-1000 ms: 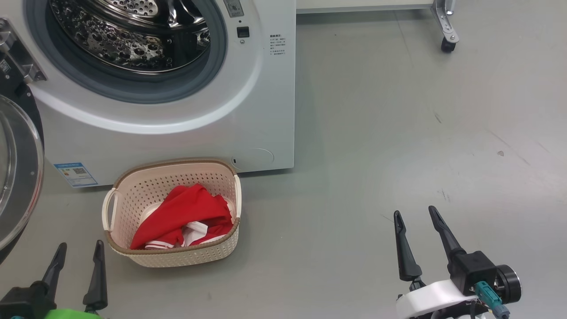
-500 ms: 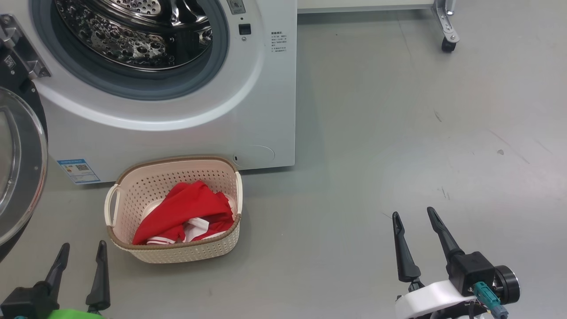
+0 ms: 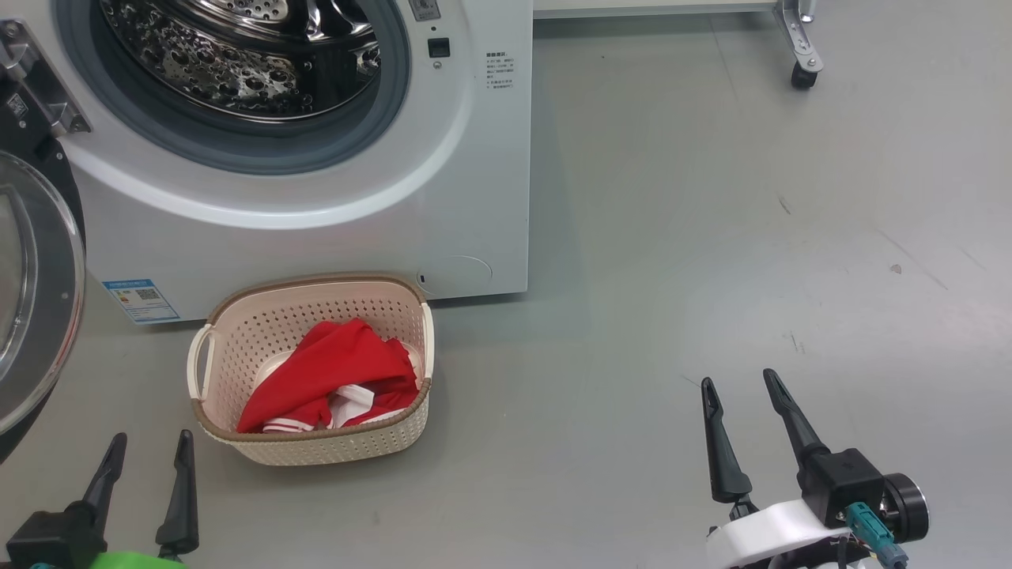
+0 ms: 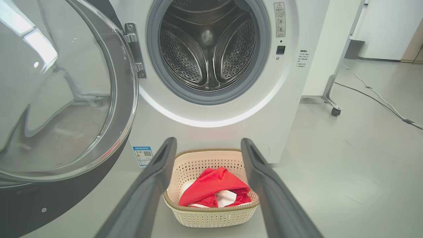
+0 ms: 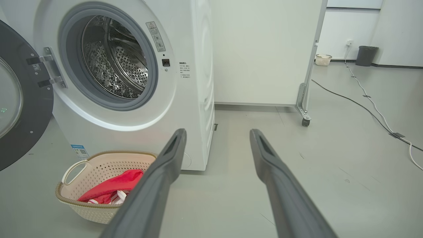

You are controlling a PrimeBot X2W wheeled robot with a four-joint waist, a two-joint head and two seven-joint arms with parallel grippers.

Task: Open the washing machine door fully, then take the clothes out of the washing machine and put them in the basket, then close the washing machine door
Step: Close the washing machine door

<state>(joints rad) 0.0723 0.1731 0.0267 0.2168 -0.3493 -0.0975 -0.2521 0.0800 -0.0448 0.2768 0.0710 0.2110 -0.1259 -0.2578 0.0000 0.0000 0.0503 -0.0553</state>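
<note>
At the far left of the head view, the washing machine door (image 3: 35,292) is being shown swung open on its hinge. Most of it is being cut off by the frame edge, so just the clear glass bowl and a strip of black rim are being seen. Below it, the left gripper (image 3: 152,438) is being held low over the grey floor (image 3: 672,237), its two dark fingers spread wide and empty, its body being cropped by the bottom edge.

Just to the right, the cream basket (image 3: 332,452) is being shown standing on the floor right before the washing machine (image 3: 316,237), near a small blue label (image 3: 138,299) whose print is too small to be read. The red clothes (image 3: 332,371) with white trim are being carried inside the basket as a crumpled bundle; how many garments are being piled there cannot be told.

Above, the steel drum (image 3: 237,55) is being exposed inside the grey gasket (image 3: 237,154), its upper part being clipped by the top edge.

At the lower right, the right gripper (image 3: 737,379) is being held well apart from the basket, fingers likewise wide and empty. At the top right, a caster wheel (image 3: 801,77) is being shown under a cut-off metal leg.
</note>
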